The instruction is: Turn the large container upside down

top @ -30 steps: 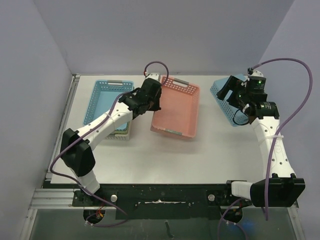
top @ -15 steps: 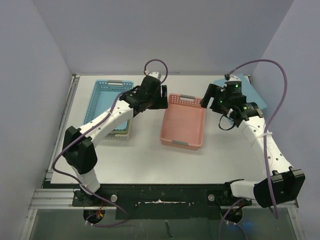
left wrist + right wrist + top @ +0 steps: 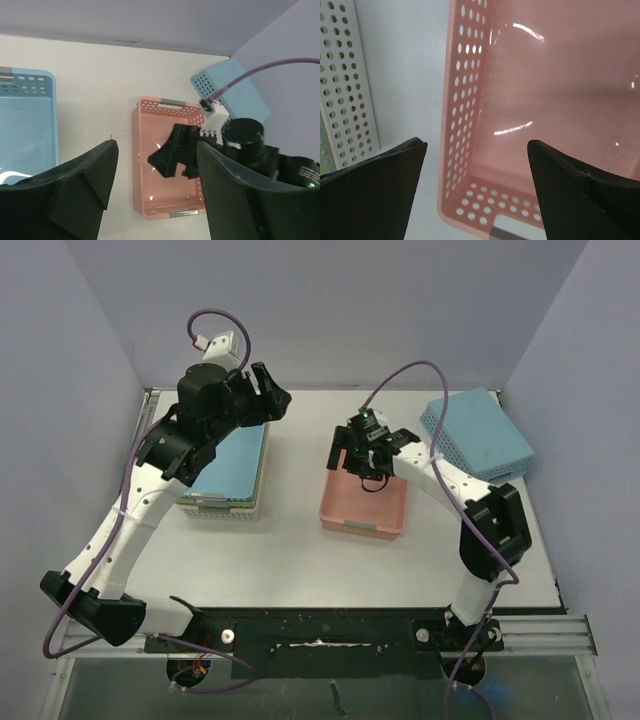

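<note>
The large pink container (image 3: 365,502) stands on the white table with its open side up; its glossy floor shows in the right wrist view (image 3: 545,85) and the left wrist view (image 3: 145,165). My right gripper (image 3: 362,455) hangs open just above its far end, one finger outside the left wall and nothing between the fingers (image 3: 476,145). My left gripper (image 3: 268,398) is raised high at the back left, open and empty, looking down on the scene (image 3: 156,150).
A blue container (image 3: 480,435) lies bottom up at the back right (image 3: 235,95). On the left, a blue basket (image 3: 228,465) sits nested in a cream perforated basket (image 3: 220,510), close to the pink container's left side (image 3: 345,100).
My left gripper let go of the tilted pink container, which settled flat, and rose back left. My right arm left the blue container and swung left over the pink one.
</note>
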